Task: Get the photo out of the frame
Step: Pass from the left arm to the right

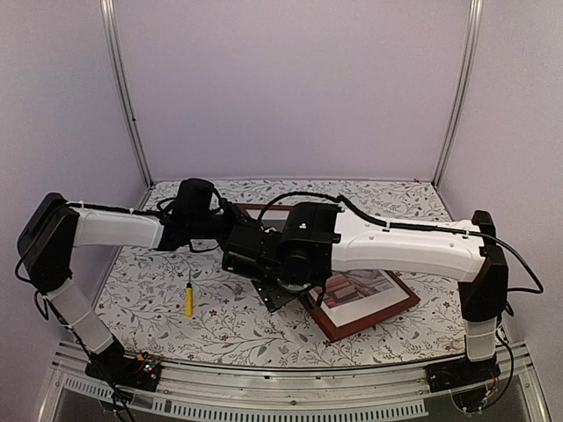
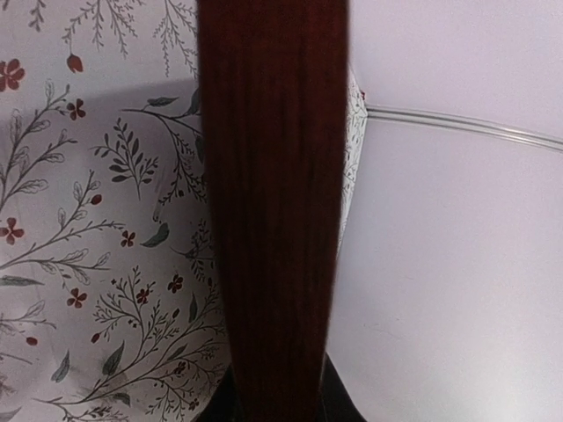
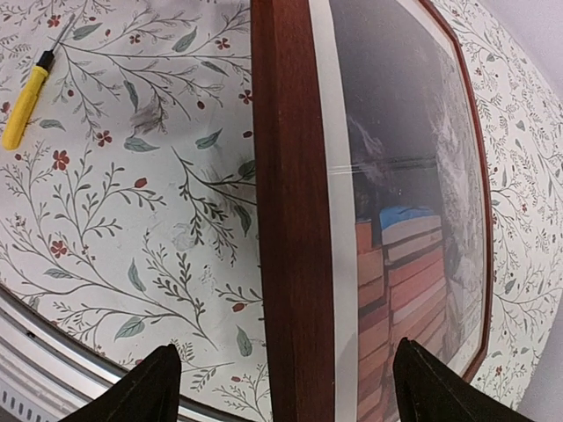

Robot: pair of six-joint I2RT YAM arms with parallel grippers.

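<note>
The right pincer (image 3: 288, 387) stood wide apart above the near rail of the frame (image 3: 290, 220), which ran lengthwise straight ahead between its fingers. The left pincer (image 2: 277, 406) was clamped on another stretch of that wood. The photo (image 3: 413, 264) sat inside the frame, just right of the rail, over the floral bench (image 3: 132, 220).
</note>
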